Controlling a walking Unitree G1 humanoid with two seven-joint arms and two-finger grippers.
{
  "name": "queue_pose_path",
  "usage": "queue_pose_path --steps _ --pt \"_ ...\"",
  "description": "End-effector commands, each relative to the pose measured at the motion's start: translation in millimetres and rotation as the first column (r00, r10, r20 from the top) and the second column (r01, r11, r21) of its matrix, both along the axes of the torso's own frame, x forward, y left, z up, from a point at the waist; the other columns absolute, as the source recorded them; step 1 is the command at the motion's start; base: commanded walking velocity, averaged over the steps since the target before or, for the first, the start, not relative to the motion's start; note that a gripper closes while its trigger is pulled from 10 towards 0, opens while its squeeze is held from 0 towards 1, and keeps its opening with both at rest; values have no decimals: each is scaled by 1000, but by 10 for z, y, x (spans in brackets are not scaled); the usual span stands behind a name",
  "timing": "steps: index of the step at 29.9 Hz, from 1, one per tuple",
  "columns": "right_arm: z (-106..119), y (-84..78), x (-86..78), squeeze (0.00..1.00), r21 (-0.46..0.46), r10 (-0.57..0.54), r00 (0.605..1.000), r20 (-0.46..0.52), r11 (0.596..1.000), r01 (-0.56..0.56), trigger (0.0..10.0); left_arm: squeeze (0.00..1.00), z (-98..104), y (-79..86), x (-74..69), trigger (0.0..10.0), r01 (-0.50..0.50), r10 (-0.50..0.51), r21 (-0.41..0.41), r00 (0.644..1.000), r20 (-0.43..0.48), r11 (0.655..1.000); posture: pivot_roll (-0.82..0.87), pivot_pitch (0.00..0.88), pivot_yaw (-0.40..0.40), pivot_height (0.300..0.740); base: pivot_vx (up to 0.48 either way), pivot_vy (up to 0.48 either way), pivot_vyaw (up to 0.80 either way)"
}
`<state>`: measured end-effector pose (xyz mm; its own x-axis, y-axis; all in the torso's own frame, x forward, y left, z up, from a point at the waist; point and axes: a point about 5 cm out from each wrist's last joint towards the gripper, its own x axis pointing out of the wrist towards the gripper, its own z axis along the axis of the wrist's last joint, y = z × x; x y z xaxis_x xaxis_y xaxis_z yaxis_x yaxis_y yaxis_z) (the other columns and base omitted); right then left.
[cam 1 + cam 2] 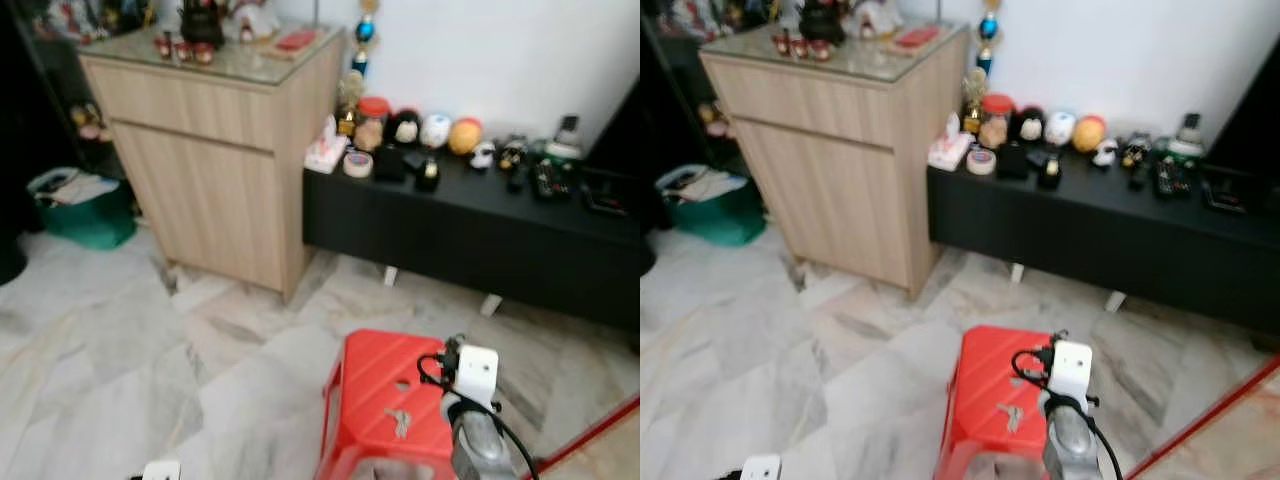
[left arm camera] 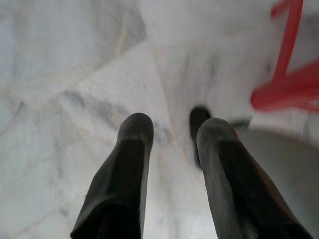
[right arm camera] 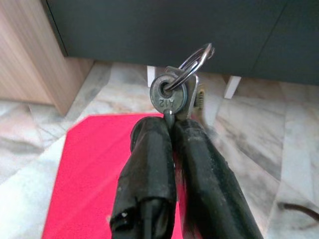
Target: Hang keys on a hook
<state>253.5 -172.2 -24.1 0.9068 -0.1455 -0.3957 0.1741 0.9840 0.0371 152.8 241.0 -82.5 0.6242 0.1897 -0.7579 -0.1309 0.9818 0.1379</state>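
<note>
Right hand (image 3: 172,124) pinched on keys (image 3: 174,94) above red stool (image 3: 94,164); left hand (image 2: 172,132) empty, apart, beside stool. No hook visible; keep pinch firm, ring free.

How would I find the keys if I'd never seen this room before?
Look for the red plastic stool on the marble floor, in front of the long black bench. Just above it, the right gripper pinches the keys between its two black fingers. They are small silver things: round key heads on a wire ring, sticking up past the fingertips.
</note>
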Motion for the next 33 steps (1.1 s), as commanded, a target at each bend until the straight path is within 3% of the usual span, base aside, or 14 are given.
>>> queue_pose_path --steps 1,9,17,33 --pt "35 -17 52 0 3 -4 1000 7 1000 4 10000 0 -69 -63 -116 10000 0 -1 -17 999 -50 1000 80 0 -43 740 -292 0 -800" --pt "38 -12 63 0 1 -2 1000 2 1000 2 10000 0 -57 -64 -82 10000 3 -4 -13 999 -43 1000 75 0 -43 740 -291 0 -800" --pt "52 -48 71 0 -7 -20 1000 9 1000 20 10000 0 -51 -61 -71 10000 6 -6 -13 999 -37 1000 72 0 -42 740 -290 0 0" --pt "57 -23 88 0 -4 -28 1000 6 1000 28 10000 0 -42 -83 -43 10000 42 -41 14 999 -32 999 71 0 -36 740 0 0 0"
